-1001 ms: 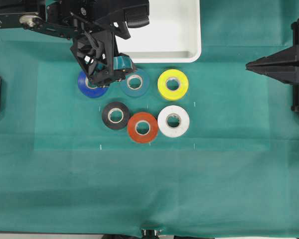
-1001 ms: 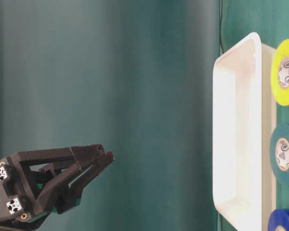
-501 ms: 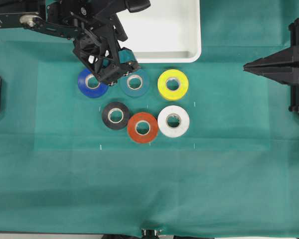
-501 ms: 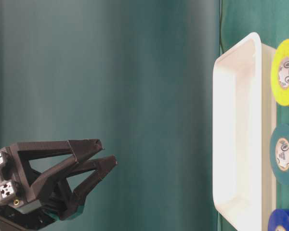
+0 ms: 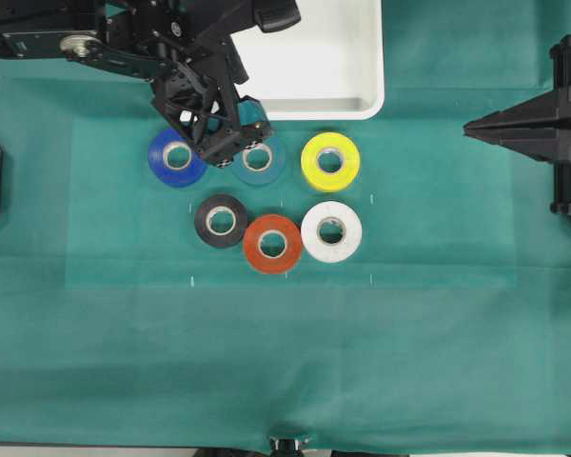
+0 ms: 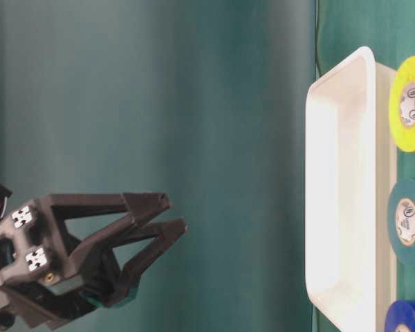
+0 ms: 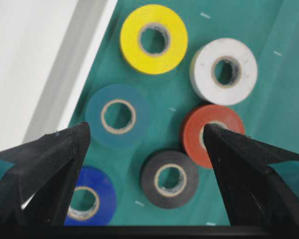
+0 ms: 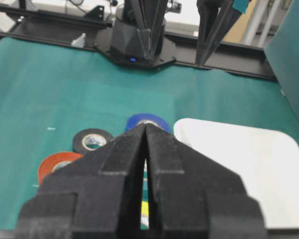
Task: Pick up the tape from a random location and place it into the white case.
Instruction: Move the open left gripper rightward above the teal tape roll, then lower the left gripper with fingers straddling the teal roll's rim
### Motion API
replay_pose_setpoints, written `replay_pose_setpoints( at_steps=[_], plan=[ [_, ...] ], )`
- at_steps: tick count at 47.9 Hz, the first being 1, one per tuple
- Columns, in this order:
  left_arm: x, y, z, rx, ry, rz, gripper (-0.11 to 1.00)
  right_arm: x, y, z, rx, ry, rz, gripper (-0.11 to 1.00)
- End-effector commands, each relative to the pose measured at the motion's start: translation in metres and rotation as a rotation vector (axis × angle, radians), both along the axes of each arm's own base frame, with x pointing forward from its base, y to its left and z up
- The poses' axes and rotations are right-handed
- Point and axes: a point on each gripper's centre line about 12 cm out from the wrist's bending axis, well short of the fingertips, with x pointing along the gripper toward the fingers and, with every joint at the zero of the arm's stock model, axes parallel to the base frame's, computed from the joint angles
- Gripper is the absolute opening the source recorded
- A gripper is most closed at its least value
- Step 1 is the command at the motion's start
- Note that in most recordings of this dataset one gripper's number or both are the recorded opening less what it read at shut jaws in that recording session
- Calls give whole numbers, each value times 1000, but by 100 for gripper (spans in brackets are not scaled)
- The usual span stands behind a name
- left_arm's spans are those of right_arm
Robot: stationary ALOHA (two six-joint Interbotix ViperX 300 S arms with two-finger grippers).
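The tape is a teal roll lying flat just below the white case, between a blue roll and a yellow one. My left gripper hovers above the tape's left edge, open, with nothing between its fingers. In the left wrist view the tape lies near the left fingertip, beside the white case. The table-level view shows the left gripper in the air, apart from the tape and the white case. My right gripper rests shut at the right.
Around the tape lie a blue roll, a yellow roll, a black roll, a red roll and a white roll. A green cloth covers the table.
My left gripper has shifted right, from over the blue roll toward the tape, and turned. Its jaws stay open. The right arm has not moved.
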Motion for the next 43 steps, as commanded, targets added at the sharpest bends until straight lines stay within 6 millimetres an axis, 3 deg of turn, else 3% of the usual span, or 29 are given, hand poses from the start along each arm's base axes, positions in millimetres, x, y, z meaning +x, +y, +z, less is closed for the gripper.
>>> replay_pose_setpoints(
  at_steps=[1,34,43],
  plan=[
    [4,-1,7,4,-37,1,96,3,0,9,0,-21,-1,0],
    [24,1,-87,-54,103,75,96,3,0,9,-6,-17,-1,0],
    [26,-1,-96,-64,93,88,96,3,0,7,-9,-12,-1,0]
  ],
)
